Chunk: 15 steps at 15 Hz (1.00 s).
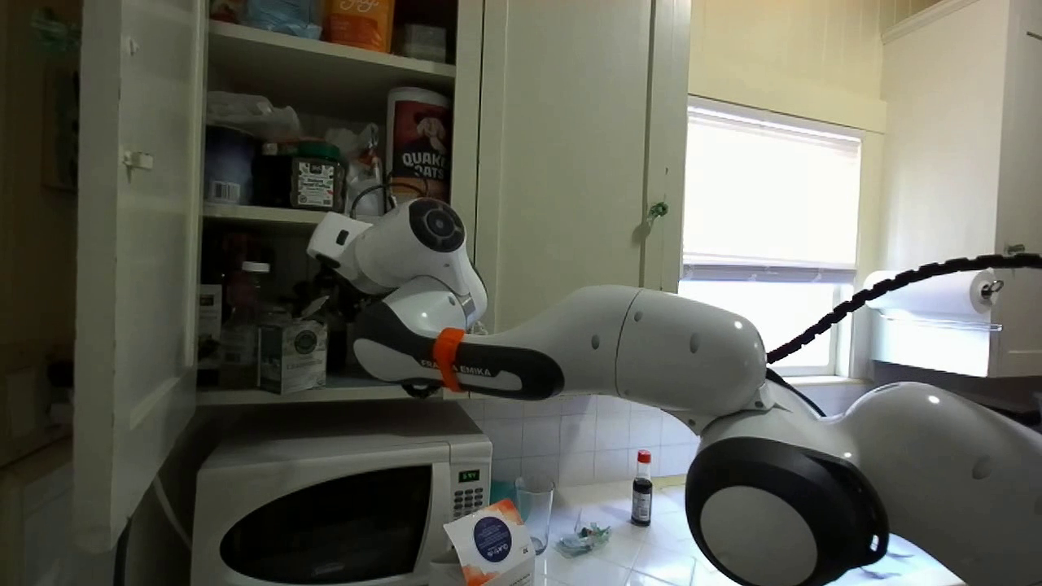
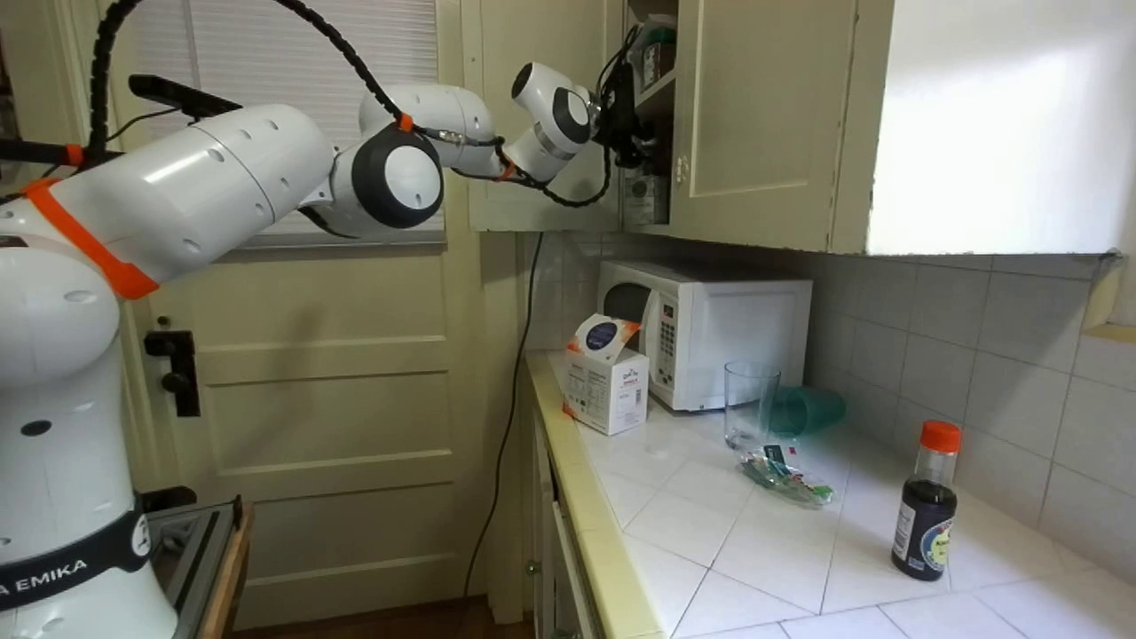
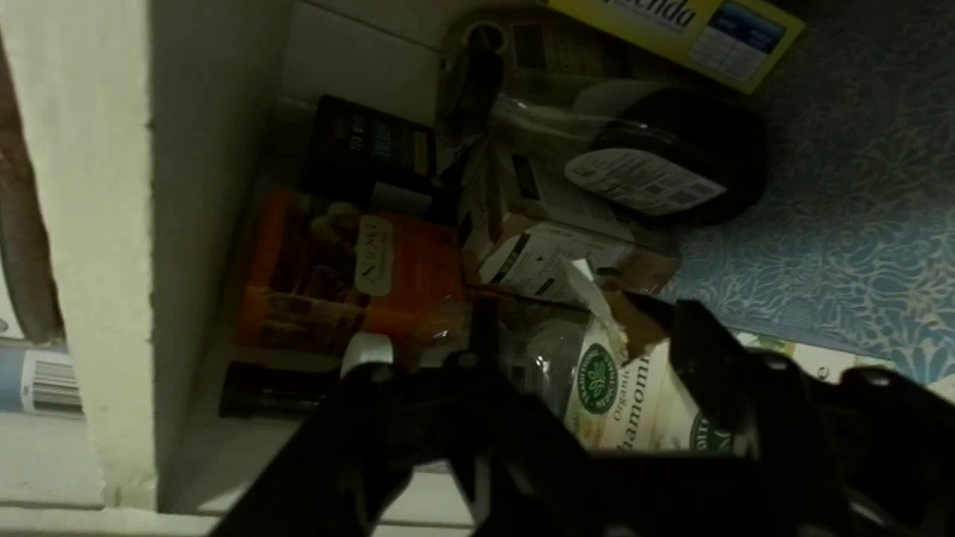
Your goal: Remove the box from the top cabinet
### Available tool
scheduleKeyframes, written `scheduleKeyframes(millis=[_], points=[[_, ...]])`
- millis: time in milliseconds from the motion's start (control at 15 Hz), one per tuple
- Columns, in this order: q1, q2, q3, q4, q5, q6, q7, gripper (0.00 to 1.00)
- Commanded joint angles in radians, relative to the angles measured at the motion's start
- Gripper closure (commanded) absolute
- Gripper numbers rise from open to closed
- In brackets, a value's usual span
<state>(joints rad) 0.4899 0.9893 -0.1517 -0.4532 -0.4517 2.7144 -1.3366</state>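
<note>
- Tall white-painted panelled cabinet [image 1: 468, 130]: its door at 9 o'clock is swung wide in an exterior view, and its shelves are crowded.
- White cardboard chamomile tea box [image 1: 293, 358]: upright on the cabinet's lowest shelf, a loose flap sticking up at its top.
- Black two-fingered tool [image 3: 574, 328]: fingers apart in the wrist view, part of the tea box showing between them; whether they touch it, I cannot tell.
- Orange cardboard Numi box [image 3: 425, 257]: at the tea box's 10 o'clock in the wrist view.
- Red-and-white cylindrical Quaker Oats canister [image 1: 419, 134]: one shelf up, at the tea box's 1 o'clock in an exterior view.
- White boxy microwave [image 2: 754, 333]: on the white tiled counter [image 2: 710, 586], 6 o'clock from the cabinet.
- White-and-orange cardboard box [image 2: 606, 395]: at the microwave's 8 o'clock, top flap raised.
- Clear glass tumbler [image 2: 747, 399]: upright, a green translucent cup [image 2: 816, 410] tipped sideways at its 3 o'clock.
</note>
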Motion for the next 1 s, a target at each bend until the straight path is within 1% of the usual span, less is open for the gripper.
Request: scheduleKeyframes(millis=[0, 67, 133, 467, 533, 667, 733, 800, 867, 933], points=[[-0.017, 0.041, 0.04, 0.001, 0.024, 0.105, -0.02, 0.06], [-0.021, 0.053, 0.054, 0.005, 0.028, 0.117, -0.032, 0.01], [-0.026, 0.061, 0.068, 0.002, 0.033, 0.13, -0.043, 0.0], [-0.042, 0.077, 0.096, -0.002, 0.038, 0.158, -0.064, 0.0], [-0.047, 0.074, 0.114, -0.008, 0.049, 0.157, -0.073, 0.0], [-0.064, 0.057, 0.2, -0.039, 0.103, 0.137, -0.144, 0.0], [-0.073, 0.067, 0.235, -0.023, 0.128, 0.128, -0.179, 0.0], [-0.08, 0.08, 0.274, -0.001, 0.154, 0.111, -0.224, 0.25], [-0.091, 0.05, 0.308, -0.052, 0.163, 0.115, -0.25, 0.26], [-0.098, 0.052, 0.339, -0.05, 0.179, 0.106, -0.282, 0.34]])
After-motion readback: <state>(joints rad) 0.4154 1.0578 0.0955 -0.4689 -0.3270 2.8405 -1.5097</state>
